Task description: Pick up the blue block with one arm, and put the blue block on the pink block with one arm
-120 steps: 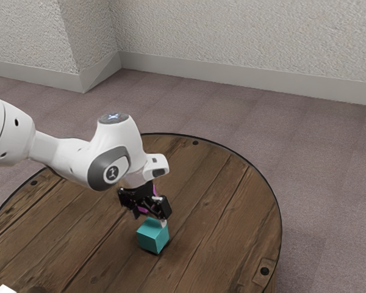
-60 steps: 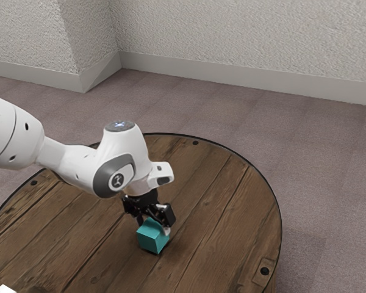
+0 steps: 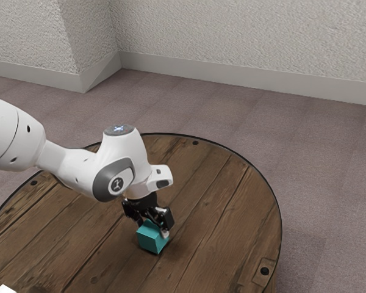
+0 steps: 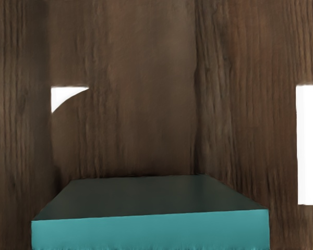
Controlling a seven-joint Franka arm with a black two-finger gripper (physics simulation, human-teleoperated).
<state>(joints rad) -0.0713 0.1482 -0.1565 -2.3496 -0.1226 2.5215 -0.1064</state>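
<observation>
Gripper (image 3: pixel 152 223) low over blue block (image 3: pixel 149 240), block at its 6 o'clock. Grip state: cannot tell. Risk: off-centre clamp twists block, which slips back onto table (image 3: pixel 222 201) during lift.

The exterior view looks down from high at the side, across the round table (image 3: pixel 232 183) toward the far walls (image 3: pixel 232 36), at middling range. The wrist view faces straight down, very near the planks. Both share the blue block (image 3: pixel 151 239) and the wood around it.
</observation>
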